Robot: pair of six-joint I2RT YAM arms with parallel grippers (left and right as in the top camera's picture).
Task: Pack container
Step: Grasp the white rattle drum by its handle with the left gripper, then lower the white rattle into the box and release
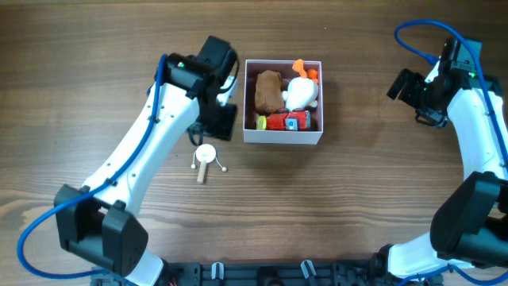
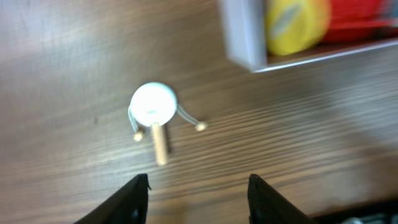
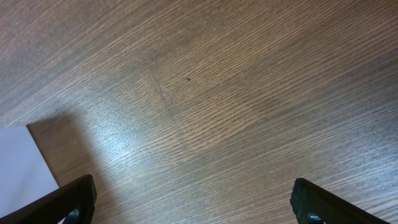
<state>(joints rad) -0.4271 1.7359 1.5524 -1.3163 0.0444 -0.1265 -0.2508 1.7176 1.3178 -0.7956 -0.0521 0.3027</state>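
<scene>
The container [image 1: 283, 136], a square white box with a pink inside, stands at the table's middle back. It holds a brown toy [image 1: 268, 90], a white and orange plush [image 1: 300, 90], a red toy [image 1: 288, 121] and a yellow toy [image 1: 261, 122]. A small white drum toy with a wooden handle and two beads on strings [image 1: 205, 156] lies on the table left of the container's front. My left gripper [image 1: 216, 119] is open and empty above it, beside the container's left wall. In the left wrist view the drum toy [image 2: 153, 106] lies ahead of the open fingers [image 2: 198, 186]. My right gripper [image 1: 405, 86] is open and empty, far right of the container.
The left wrist view shows the container's corner [image 2: 242, 37] with the yellow toy [image 2: 295, 22] and red toy [image 2: 360, 18] inside. The right wrist view shows bare wood between the open fingers [image 3: 194, 193] and a white edge [image 3: 22, 165] at lower left.
</scene>
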